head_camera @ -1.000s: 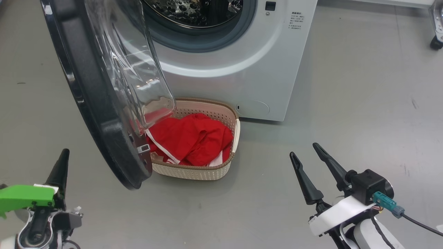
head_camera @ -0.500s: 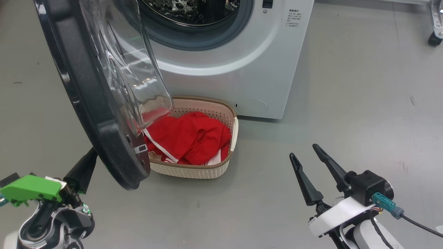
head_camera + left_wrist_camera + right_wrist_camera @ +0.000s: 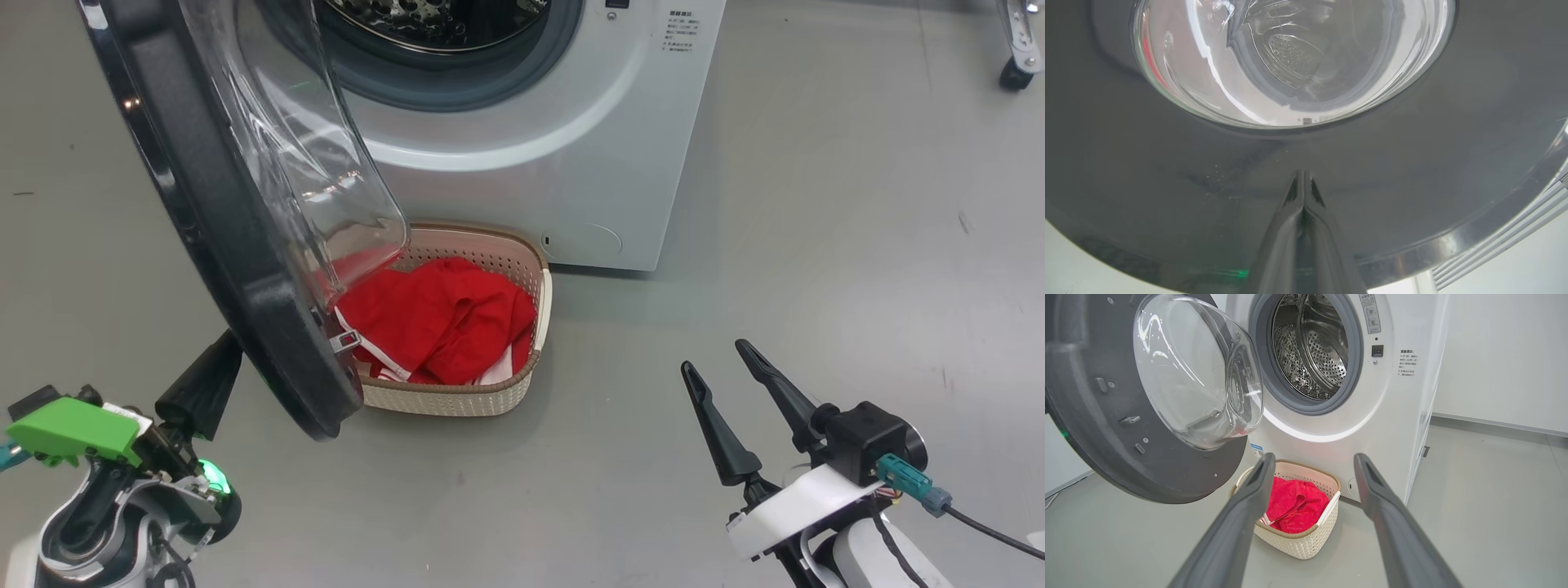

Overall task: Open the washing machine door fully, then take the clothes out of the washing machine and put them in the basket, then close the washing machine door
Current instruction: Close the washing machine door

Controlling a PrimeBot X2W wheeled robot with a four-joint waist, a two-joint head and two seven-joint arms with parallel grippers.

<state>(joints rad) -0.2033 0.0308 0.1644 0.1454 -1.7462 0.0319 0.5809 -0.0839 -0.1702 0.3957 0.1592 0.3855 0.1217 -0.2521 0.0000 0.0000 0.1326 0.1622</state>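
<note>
Bright even light; glare on the door glass [image 3: 1290,61].

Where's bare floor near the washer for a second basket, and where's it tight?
Free: floor between basket, washing machine front and right tool; also the stretch left of the door. Tight: the door overhangs the basket's left end, clothes fill the basket, and the shut left tool sits at the door's outer face.
</note>
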